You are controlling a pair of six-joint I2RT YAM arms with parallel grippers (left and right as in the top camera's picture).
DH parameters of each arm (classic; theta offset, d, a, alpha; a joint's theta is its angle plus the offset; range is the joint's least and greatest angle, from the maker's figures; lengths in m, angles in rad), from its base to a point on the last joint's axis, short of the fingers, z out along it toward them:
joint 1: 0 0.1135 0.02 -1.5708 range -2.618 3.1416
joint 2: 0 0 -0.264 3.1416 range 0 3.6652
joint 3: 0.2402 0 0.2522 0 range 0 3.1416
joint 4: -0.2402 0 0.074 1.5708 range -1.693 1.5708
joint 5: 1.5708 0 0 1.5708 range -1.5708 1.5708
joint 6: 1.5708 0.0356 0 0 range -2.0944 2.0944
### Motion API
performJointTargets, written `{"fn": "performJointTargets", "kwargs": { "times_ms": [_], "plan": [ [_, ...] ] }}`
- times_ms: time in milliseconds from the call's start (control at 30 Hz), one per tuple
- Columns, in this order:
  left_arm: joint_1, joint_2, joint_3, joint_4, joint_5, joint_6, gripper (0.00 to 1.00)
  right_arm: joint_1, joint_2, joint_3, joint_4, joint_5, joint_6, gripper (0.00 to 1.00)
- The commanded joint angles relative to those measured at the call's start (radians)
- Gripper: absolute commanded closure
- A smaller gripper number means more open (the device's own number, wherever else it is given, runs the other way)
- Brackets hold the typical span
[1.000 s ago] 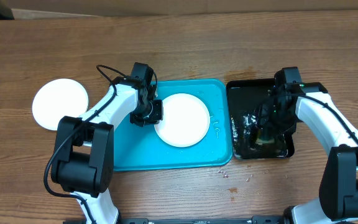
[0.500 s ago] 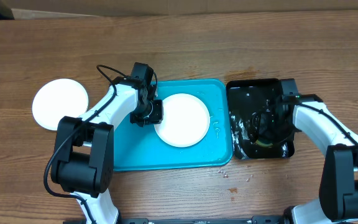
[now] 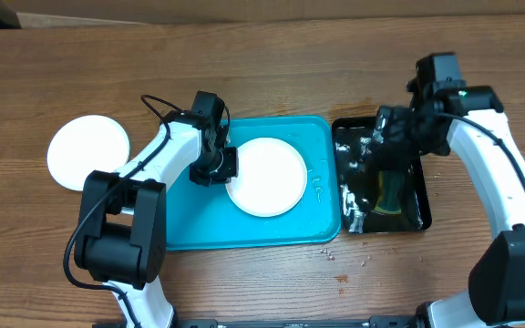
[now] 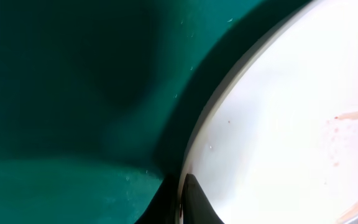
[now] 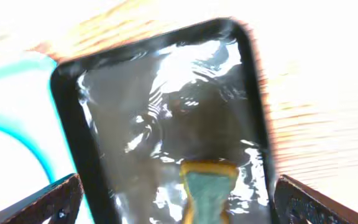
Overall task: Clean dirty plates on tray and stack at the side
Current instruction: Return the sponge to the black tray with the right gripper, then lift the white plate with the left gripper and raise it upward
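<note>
A white plate (image 3: 265, 175) lies in the middle of the turquoise tray (image 3: 199, 223). My left gripper (image 3: 215, 165) is shut on the plate's left rim. In the left wrist view the rim runs between the jaws of the left gripper (image 4: 180, 196), over the tray (image 4: 55, 93). That plate (image 4: 278, 124) carries a small orange smear (image 4: 352, 115). A second white plate (image 3: 87, 152) rests on the table to the left of the tray. My right gripper (image 3: 383, 137) hangs open above the black tray (image 3: 425, 187), empty, with its fingers (image 5: 48, 202) spread wide.
The black tray (image 5: 73, 137) holds water, and a yellow-green sponge (image 5: 207, 186) lies in it near the front (image 3: 392, 193). It sits right beside the turquoise tray's right edge. A few crumbs (image 3: 340, 264) lie on the wooden table in front.
My right gripper has lifted out of the black tray and opened wide, leaving the sponge in the water. My left gripper has closed on the plate's rim without shifting.
</note>
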Motion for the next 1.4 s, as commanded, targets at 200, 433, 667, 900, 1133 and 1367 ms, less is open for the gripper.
{"fn": "performJointTargets", "kwargs": {
  "times_ms": [200,433,667,900,1133,1367],
  "plan": [
    [-0.008,-0.020,0.134,-0.099,-0.067,-0.059,0.96,-0.118,-0.003,0.002,-0.017,0.213,0.130,0.00],
    [-0.016,-0.020,0.351,-0.222,-0.068,-0.078,0.96,-0.132,-0.003,0.002,-0.013,0.210,0.129,0.00],
    [-0.080,-0.020,0.497,-0.236,-0.126,-0.138,0.96,-0.132,-0.003,0.002,-0.013,0.210,0.129,0.00],
    [-0.195,-0.017,0.501,-0.109,-0.201,-0.195,0.96,-0.132,-0.003,0.002,-0.013,0.210,0.129,0.00],
    [-0.374,-0.017,0.501,0.042,-0.435,-0.189,0.96,-0.132,-0.003,0.002,-0.013,0.210,0.129,0.00],
    [-0.519,-0.017,0.501,0.108,-0.693,-0.105,0.96,-0.132,-0.003,0.002,-0.013,0.210,0.129,0.00]
  ]
}}
